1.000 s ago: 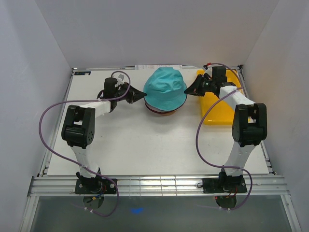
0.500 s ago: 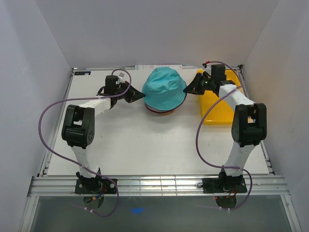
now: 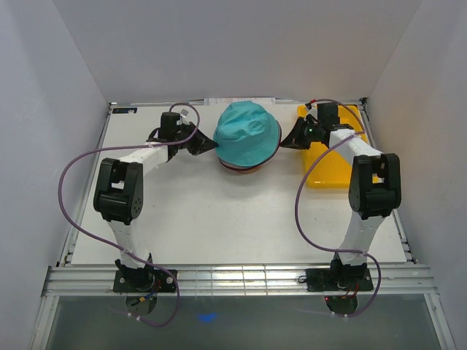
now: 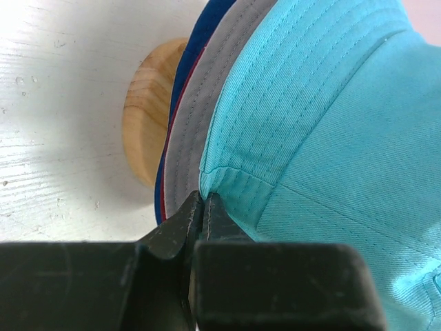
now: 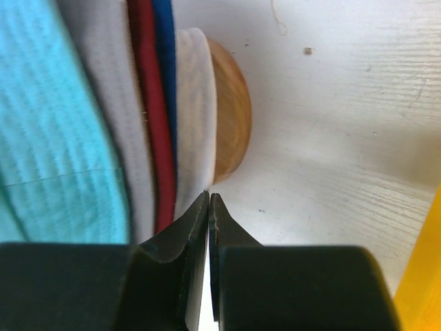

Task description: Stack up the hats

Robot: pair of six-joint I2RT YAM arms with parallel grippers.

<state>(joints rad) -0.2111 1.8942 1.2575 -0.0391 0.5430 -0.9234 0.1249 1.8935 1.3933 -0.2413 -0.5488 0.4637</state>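
Observation:
The teal hat (image 3: pixel 248 133) tops a stack on the wooden stand (image 4: pixel 148 117) at the table's back middle; its crown is dented. Under it lie the grey hat (image 4: pixel 207 89), the dark red hat (image 5: pixel 148 103) and the blue hat (image 5: pixel 163 69). My left gripper (image 3: pixel 213 144) is at the stack's left side, shut with its tips (image 4: pixel 204 196) pinching the edge of the teal brim (image 4: pixel 275 103). My right gripper (image 3: pixel 283 141) is at the stack's right side, shut, with its tips (image 5: pixel 209 195) touching a pale fabric edge (image 5: pixel 193 103) just above the stand (image 5: pixel 231 117).
The yellow tray (image 3: pixel 332 171) lies right of the stack, under my right arm, and shows at the right wrist view's corner (image 5: pixel 424 276). White walls close in the table on three sides.
The teal hat has shifted slightly left. Both grippers have come down slightly and stayed at the stack's sides.

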